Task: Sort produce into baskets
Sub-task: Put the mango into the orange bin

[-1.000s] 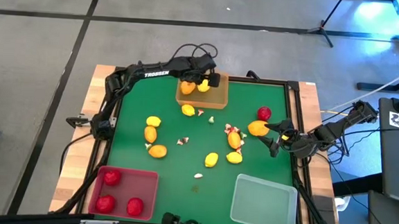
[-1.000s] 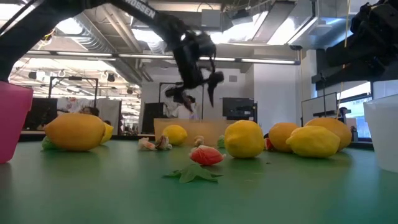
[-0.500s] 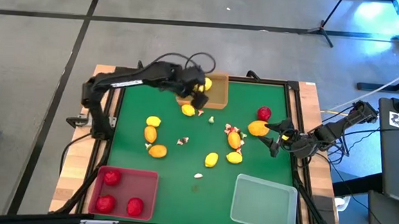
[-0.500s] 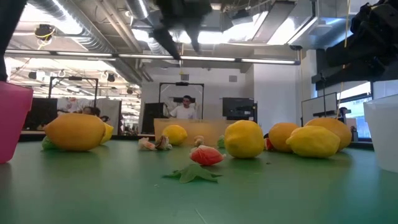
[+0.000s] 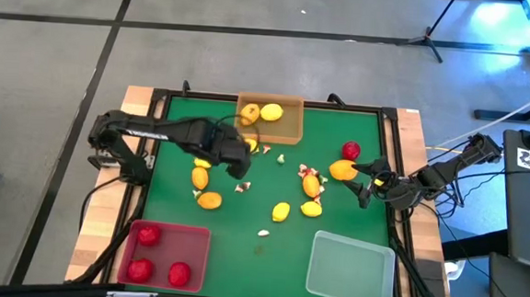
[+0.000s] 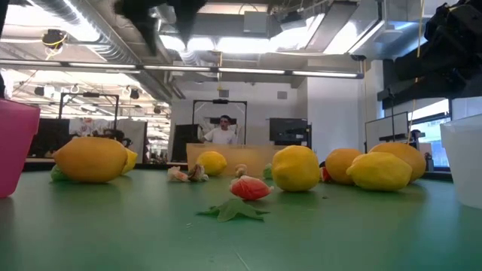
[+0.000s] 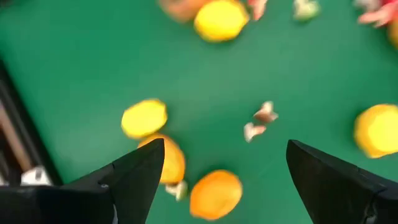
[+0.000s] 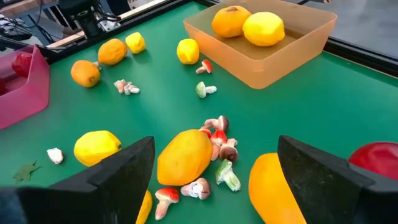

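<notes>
Sorting looks partly done: three red fruits lie in the red basket (image 5: 164, 254), two yellow-orange ones in the orange-tan basket (image 5: 270, 117), the clear basket (image 5: 350, 270) empty, many pieces scattered on the green surface (image 5: 242, 221), left pincer (image 5: 242, 168) and right pincer (image 5: 362, 184) both released, empty.

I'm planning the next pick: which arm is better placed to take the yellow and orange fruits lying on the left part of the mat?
Left. The left gripper hangs open right beside that cluster of three fruits, which show in its wrist view. The right gripper sits open at the mat's far right edge, by an orange fruit and a red fruit.
</notes>
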Controlling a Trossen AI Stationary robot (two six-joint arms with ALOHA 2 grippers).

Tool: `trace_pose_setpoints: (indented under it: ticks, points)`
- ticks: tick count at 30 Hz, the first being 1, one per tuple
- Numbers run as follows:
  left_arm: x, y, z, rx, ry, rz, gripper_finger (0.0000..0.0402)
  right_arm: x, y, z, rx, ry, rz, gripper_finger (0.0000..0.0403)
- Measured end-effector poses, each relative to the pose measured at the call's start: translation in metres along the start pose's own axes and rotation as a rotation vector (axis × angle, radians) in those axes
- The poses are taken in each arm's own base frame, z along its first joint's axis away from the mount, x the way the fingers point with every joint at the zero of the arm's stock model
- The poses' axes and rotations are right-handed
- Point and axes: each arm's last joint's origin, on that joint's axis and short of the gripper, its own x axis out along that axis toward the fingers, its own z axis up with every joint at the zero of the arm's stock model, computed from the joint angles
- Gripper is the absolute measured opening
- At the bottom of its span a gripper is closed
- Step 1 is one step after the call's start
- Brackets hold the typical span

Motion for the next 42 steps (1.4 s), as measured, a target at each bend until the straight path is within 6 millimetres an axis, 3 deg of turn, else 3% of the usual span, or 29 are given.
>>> trace_pose_setpoints:
  ticks: [5, 14, 22, 30, 36, 42]
  points:
    - [0.027, 0.019, -0.026, -0.106, 0.077, 0.079, 0.0329, 0.0, 0.0, 0.0, -0.001, 0.0, 0.0, 0.0337]
    - [0.079, 0.055, -0.06, -0.343, 0.113, 0.059, 0.0329, 0.0, 0.0, 0.0, -0.001, 0.003, 0.002, 0.0337]
    - [0.118, 0.056, -0.076, -0.444, 0.125, 0.019, 0.0329, 0.0, 0.0, 0.0, -0.001, 0.009, 0.007, 0.0337]
    - [0.142, 0.072, -0.091, -0.515, 0.115, 0.124, 0.0329, 0.0, 0.0, -0.001, -0.001, 0.02, 0.017, 0.0337]
    - [0.158, 0.07, -0.096, -0.538, 0.101, 0.035, 0.0329, 0.0, 0.0, -0.001, 0.0, 0.019, 0.017, 0.0337]
    - [0.168, 0.08, -0.099, -0.561, 0.095, 0.081, 0.0329, 0.0, 0.001, 0.0, 0.001, 0.018, 0.018, 0.0337]
